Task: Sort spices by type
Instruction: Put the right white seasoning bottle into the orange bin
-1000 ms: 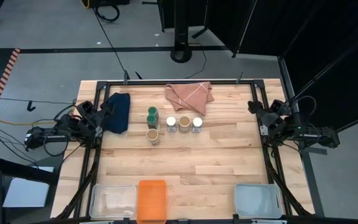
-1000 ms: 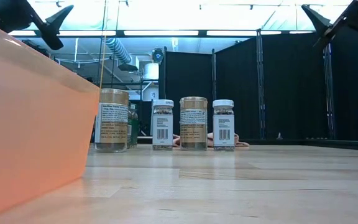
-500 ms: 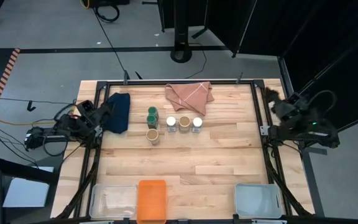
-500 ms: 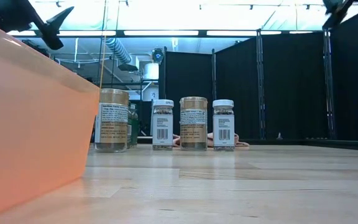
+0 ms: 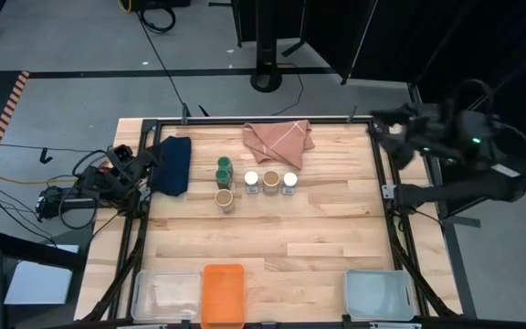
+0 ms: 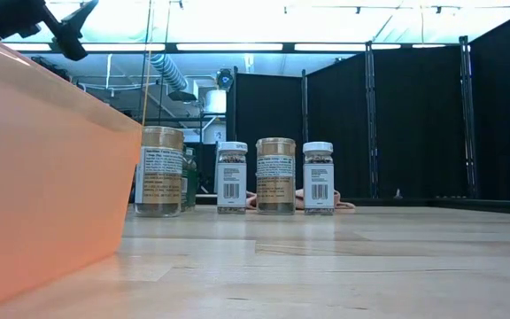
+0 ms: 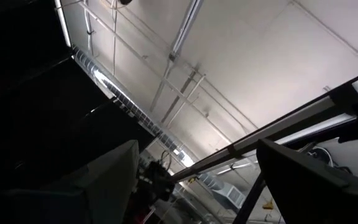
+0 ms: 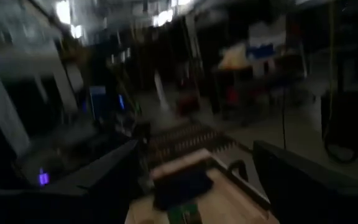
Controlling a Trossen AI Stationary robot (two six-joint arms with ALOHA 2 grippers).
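The right gripper (image 5: 383, 126) is raised above the far right corner of the table (image 5: 272, 247), fingers spread wide with nothing between them; its wrist view shows both fingers (image 8: 73, 180) apart with open space in the gap. The left gripper (image 5: 146, 161) rests at the left edge of the table, beside the blue cloth (image 5: 172, 165), fingers likewise wide apart and empty, its camera aimed at the ceiling. The six jars stand in a cluster at mid-table, toward the far side. Two green jars (image 5: 224, 169) stand one behind the other, touching or nearly so. A tan jar (image 5: 224, 198) stands just in front of them. To their right runs a row of three: white jar (image 5: 251, 181), second tan jar (image 5: 270, 180), second white jar (image 5: 289, 181), close together. All jars visible in the low view stand upright. The pink cloth (image 5: 278, 139) lies behind the row, near the far edge. Along the near edge sit a clear bin (image 5: 166, 294), an orange bin (image 5: 223, 292) and a light blue bin (image 5: 379, 292).
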